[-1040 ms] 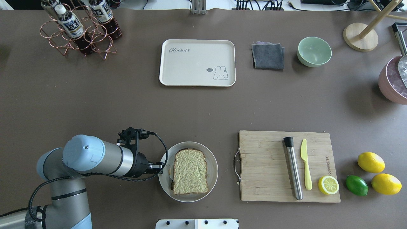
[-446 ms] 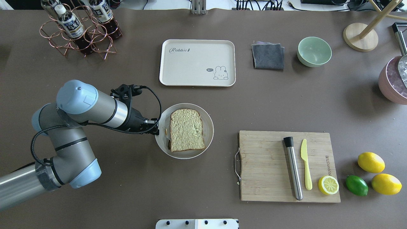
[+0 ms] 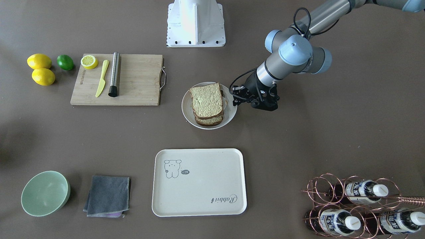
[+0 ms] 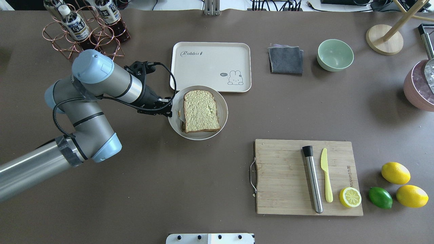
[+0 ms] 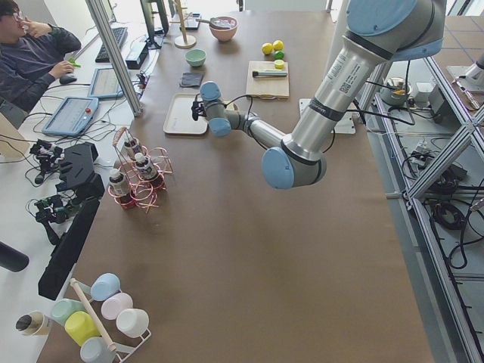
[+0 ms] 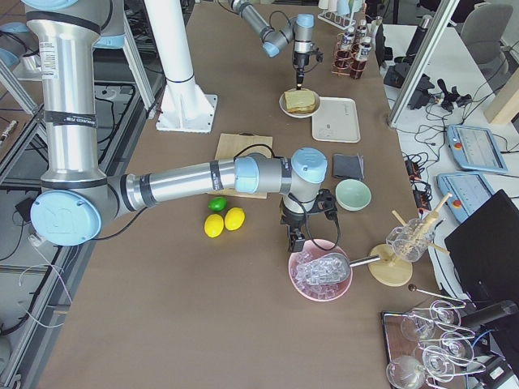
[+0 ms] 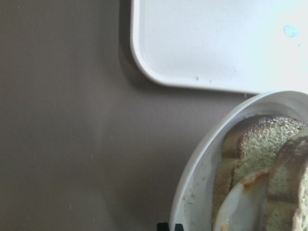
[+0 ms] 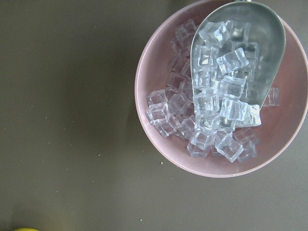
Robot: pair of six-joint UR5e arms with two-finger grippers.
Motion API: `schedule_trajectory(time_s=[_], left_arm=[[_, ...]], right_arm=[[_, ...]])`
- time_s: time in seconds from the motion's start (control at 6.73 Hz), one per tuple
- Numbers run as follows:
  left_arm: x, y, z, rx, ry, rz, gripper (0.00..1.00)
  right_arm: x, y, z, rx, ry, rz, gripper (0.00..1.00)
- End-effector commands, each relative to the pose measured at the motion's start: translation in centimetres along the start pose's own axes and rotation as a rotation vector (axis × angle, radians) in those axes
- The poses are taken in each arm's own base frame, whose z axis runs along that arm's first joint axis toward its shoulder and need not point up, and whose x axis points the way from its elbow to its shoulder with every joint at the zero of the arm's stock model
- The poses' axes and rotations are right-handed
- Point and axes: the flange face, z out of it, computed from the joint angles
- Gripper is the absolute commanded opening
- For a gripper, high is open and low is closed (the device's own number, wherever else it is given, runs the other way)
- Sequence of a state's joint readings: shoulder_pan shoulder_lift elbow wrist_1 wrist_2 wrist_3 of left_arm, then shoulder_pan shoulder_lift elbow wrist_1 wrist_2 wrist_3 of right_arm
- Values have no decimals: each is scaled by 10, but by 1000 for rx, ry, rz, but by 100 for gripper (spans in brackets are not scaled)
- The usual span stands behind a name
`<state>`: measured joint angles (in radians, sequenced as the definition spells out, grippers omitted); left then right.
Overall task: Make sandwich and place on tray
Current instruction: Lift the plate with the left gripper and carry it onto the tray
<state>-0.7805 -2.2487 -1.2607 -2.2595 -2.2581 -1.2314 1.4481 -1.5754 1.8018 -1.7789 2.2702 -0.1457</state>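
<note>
A round white plate [image 4: 200,136] carried the sandwich [image 4: 200,111] of two brown-crusted, pale speckled bread slices, with a sliver of white egg showing between them in the left wrist view. The left gripper [image 4: 169,108] pinched the plate's rim on the arm's side, fingers closed on that edge alone. The plate looked raised off the brown table, near the flat cream-white rectangular tray [image 4: 203,71] with its small animal drawing. It overlapped the tray's near edge in the overhead view but stood apart from it in the front-facing view. The right gripper [image 6: 293,241] hung well apart, over a pink bowl of ice cubes [image 8: 202,168]; whether it was open or closed could not be told.

Held by one side only, the plate could sag or twist, letting the top slice slide or the whole sandwich tip out. A low approach could catch the plate's far rim on the tray's raised lip and push the tray away.

The tray's surface showed only its print. A copper wire bottle rack [image 4: 81,37] stood near the arm's elbow, a folded grey cloth [image 4: 285,60] just beside the tray's other end, and the wooden cutting board [image 4: 281,176] well apart
</note>
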Motion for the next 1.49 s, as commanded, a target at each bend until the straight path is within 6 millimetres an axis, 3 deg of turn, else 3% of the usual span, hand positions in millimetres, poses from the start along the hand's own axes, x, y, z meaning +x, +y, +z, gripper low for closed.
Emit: schedule_trajectory(time_s=[0.0,0.15,0.45,0.89,1.04,1.19,1.34], left_arm=[[18,-85,-4,20,-43,-21,0],[33,-113,-1,23,-65,-23,0],[42,-140,14,18,-98,-26,0],[57,-139,27,31,-102,7,0],[57,-138,28,33,-98,15,8],[57,-138,27,37,-91,37,97],[56,-138,26,40,-89,45,98]], right_arm=[[1,0,1,-2,0,3,100],[1,-1,1,-2,0,3,100],[1,-2,1,-2,1,5,100],[3,1,4,-8,-1,8,100],[3,1,4,-7,-1,7,100],[3,1,3,-3,-1,4,100],[3,1,2,0,0,2,100]])
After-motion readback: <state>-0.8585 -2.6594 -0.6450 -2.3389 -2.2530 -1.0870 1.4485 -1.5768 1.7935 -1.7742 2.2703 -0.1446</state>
